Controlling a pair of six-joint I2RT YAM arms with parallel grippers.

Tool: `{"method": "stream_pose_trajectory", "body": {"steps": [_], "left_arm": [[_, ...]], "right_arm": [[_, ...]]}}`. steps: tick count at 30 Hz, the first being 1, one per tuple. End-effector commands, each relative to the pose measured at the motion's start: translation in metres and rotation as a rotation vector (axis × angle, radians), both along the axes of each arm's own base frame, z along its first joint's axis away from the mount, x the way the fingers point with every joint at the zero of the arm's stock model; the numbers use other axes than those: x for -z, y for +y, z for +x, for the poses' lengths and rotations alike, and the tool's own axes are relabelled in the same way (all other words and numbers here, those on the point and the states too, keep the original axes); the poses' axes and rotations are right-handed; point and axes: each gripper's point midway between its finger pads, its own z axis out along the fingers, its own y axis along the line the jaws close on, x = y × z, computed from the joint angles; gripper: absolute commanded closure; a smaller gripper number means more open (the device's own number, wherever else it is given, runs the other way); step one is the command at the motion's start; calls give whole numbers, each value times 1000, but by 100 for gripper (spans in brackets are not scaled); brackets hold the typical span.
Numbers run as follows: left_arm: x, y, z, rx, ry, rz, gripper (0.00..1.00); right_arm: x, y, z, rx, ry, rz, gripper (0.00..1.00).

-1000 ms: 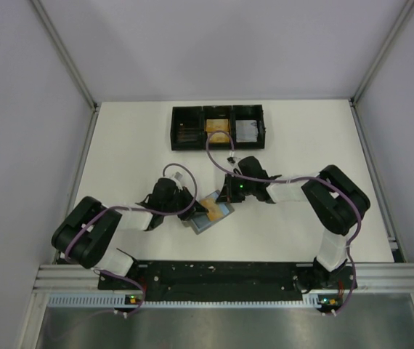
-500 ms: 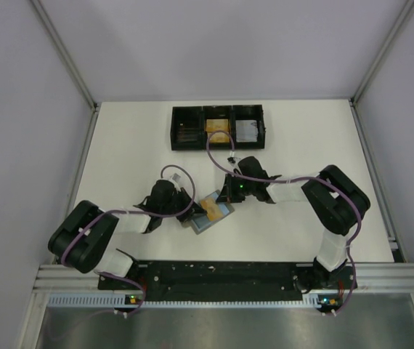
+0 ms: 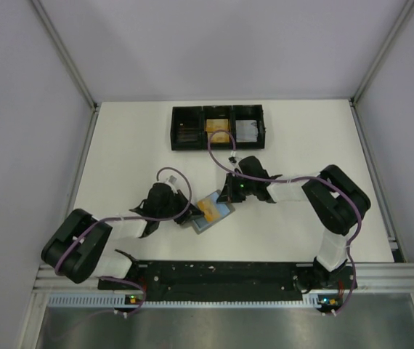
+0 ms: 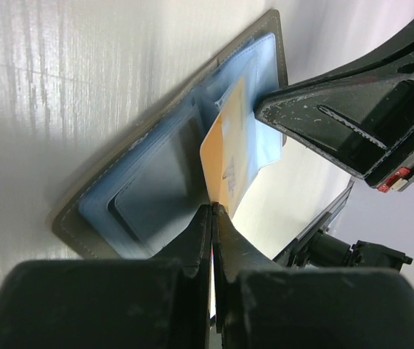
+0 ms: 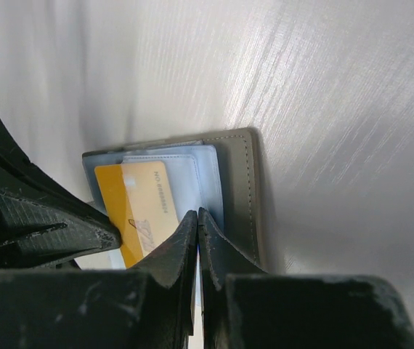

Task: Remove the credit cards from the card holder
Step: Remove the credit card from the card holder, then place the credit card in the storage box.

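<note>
The grey card holder (image 3: pixel 201 224) lies open on the table, light blue inside (image 4: pixel 156 196). An orange-yellow credit card (image 4: pixel 229 156) sticks partway out of one of its pockets and also shows in the right wrist view (image 5: pixel 138 203). My left gripper (image 4: pixel 213 209) is shut on the near corner of this card, at the holder's left side (image 3: pixel 192 212). My right gripper (image 5: pixel 197 214) is shut on the holder's light blue inner flap beside the grey edge (image 5: pixel 240 189), at the holder's upper right (image 3: pixel 226 198). No silvery card shows in the holder.
A black three-compartment tray (image 3: pixel 201 128) stands at the back of the table, with an orange card (image 3: pixel 218 125) in the middle compartment and a silvery one (image 3: pixel 245 131) in the right. Grey walls enclose the table on three sides.
My left arm's elbow has swung down and to the left, and its wrist has drawn back slightly with the card. The right arm and holder have stayed put.
</note>
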Motion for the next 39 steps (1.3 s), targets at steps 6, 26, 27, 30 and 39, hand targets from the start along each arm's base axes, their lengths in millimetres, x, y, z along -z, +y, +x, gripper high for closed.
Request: {"method": "stream_pose_trajectory", "body": {"steps": [6,26,27,30,39], "left_arm": [[2,15,-11,-25,4,43,100],[-21,32,-19,-66,-164,24,100],[-22,33,-19,-70,-171,19,100],[-27,33,-19,-84,-200,-16,100],[-44,36,-15,-154,-280,-108,100]], "right_arm": [[44,-41,-2,89,73,-189,100],[-35,-13,3,-44,-130,39,78],[-37,-11,3,-46,-130,53,74],[-48,-7,0,-54,-145,102,63],[-80,6,-15,-83,-159,264,37]]}}
